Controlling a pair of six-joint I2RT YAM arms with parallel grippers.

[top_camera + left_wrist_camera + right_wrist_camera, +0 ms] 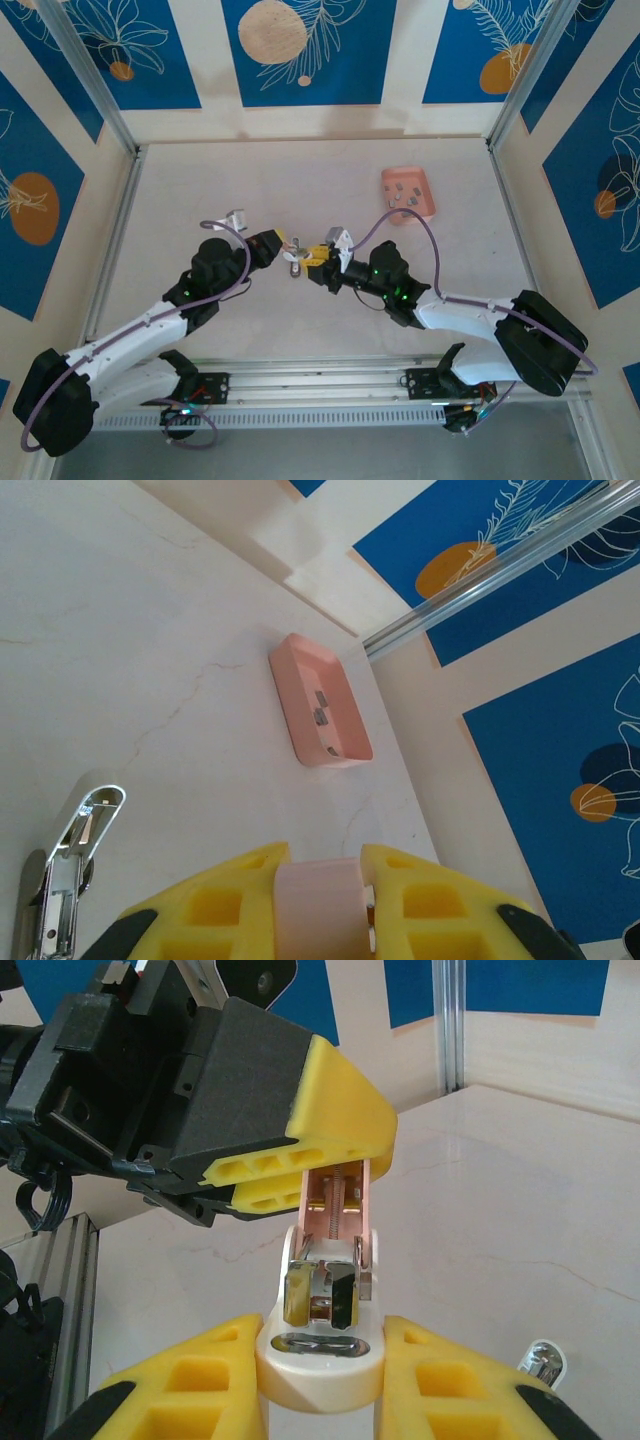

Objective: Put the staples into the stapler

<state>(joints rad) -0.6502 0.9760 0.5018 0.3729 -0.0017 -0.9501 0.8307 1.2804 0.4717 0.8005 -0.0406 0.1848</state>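
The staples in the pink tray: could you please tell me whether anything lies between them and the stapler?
Yes: the right gripper and its cable lie between the staples in their tray and the stapler. The left fingers and right fingers both hold the stapler.

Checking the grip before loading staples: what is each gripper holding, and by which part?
Both hold the stapler: the right gripper clamps its white rounded end, the left gripper its pink end.

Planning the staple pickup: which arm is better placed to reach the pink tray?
Probably right: left gripper and right gripper both grip the stapler, but the pink tray lies on the right's side.
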